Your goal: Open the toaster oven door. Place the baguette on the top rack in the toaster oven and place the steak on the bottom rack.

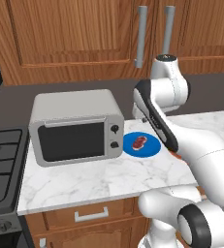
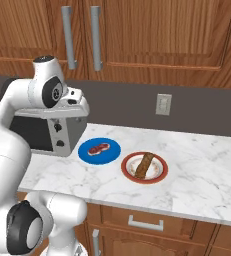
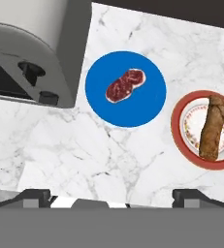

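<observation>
The light grey toaster oven (image 1: 74,123) stands on the marble counter, and its dark glass door (image 1: 72,140) is closed, so both racks are hidden. To its right the red steak (image 1: 140,141) (image 3: 125,85) lies on a blue plate (image 3: 142,109). Further right, the brown baguette (image 2: 145,165) (image 3: 213,128) rests on a red-rimmed plate (image 2: 159,172). My gripper (image 3: 112,196) hangs above the counter, in front of the blue plate and just right of the oven's knobs (image 3: 28,70). It is open and empty.
A black gas stove (image 1: 2,155) adjoins the counter on the left. Wooden wall cabinets with grey handles (image 1: 141,36) hang above. A wall outlet (image 2: 163,104) sits behind the red-rimmed plate.
</observation>
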Controlling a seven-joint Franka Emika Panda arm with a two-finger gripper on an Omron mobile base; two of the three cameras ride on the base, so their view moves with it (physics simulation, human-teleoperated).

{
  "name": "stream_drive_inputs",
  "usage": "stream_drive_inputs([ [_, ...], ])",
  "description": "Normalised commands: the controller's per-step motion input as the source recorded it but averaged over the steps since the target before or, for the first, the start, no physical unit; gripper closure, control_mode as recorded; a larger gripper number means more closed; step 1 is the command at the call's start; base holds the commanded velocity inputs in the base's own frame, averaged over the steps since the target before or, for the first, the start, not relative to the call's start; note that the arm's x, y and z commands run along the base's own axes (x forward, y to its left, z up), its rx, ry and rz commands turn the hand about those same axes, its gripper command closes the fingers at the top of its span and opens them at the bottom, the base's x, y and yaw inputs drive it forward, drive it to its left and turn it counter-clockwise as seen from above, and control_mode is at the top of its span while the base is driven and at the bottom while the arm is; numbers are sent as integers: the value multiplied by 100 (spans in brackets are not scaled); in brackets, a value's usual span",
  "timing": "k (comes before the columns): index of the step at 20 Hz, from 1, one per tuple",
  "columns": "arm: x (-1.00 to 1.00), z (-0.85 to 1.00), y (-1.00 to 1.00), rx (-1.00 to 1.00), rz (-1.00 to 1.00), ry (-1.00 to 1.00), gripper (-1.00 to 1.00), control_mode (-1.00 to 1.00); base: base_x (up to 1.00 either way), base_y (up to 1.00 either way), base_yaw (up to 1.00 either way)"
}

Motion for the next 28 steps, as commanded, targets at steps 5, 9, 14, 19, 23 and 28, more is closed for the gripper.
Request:
stream_drive_inputs([
  [5, -11, -4, 45, -13, 34, 0, -100, -100, 0, 0, 0],
  [9, -3, -4, 51, -17, 40, 0, -100, -100, 0, 0, 0],
  [14, 0, 0, 64, -28, 34, 7, -100, -100, 0, 0, 0],
  [19, 0, 0, 61, -36, 26, 2, -100, -100, 0, 0, 0],
  [23, 0, 0, 55, -32, 16, 0, -100, -100, 0, 0, 0],
  [28, 5, -4, 44, -20, 9, 1, -100, -100, 0, 0, 0],
])
